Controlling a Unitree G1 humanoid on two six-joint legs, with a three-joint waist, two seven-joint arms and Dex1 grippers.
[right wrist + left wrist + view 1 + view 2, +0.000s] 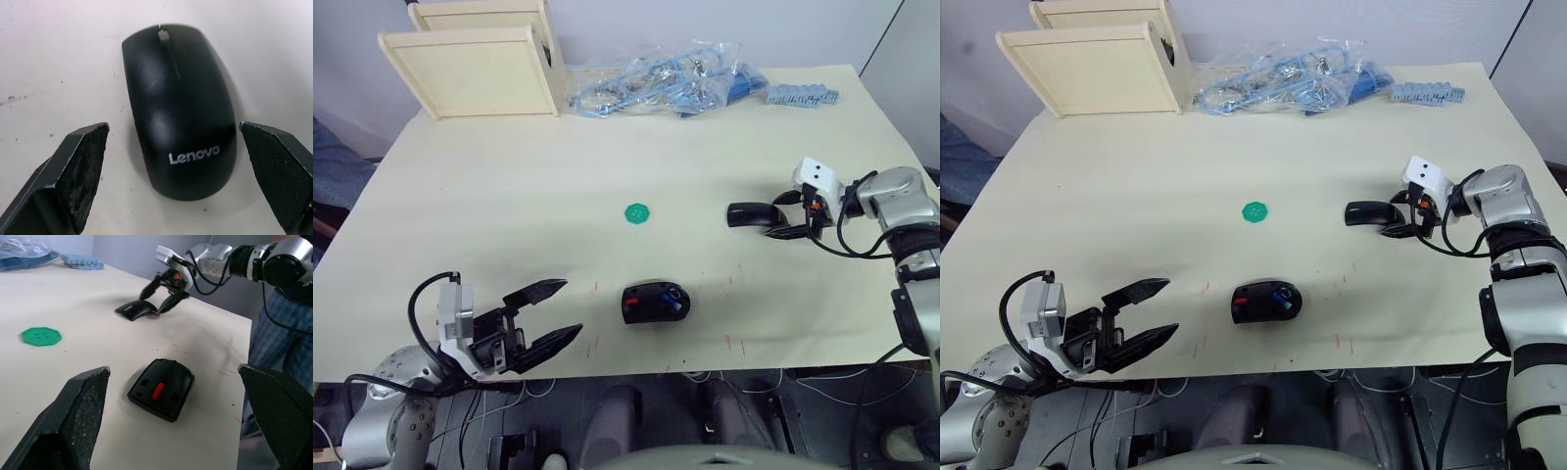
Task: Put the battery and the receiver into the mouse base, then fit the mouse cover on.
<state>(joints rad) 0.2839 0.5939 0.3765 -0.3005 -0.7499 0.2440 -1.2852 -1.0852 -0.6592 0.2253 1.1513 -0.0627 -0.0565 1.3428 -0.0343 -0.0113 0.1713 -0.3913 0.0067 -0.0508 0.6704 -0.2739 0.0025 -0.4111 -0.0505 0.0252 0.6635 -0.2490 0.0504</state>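
Black right gripper (781, 217) spread, straddling mouse cover (749, 213).

Cream table (509, 196) with mouse base (655, 302), mouse cover (751, 214), green disc (637, 212), plastic bags (656, 83).

Green disc (637, 212), wooden boxes (475, 69), plastic bags (661, 83)

mouse cover (178, 110) glossy black (white lettering) | mouse base (654, 302) black, red inside | disc (637, 212) green
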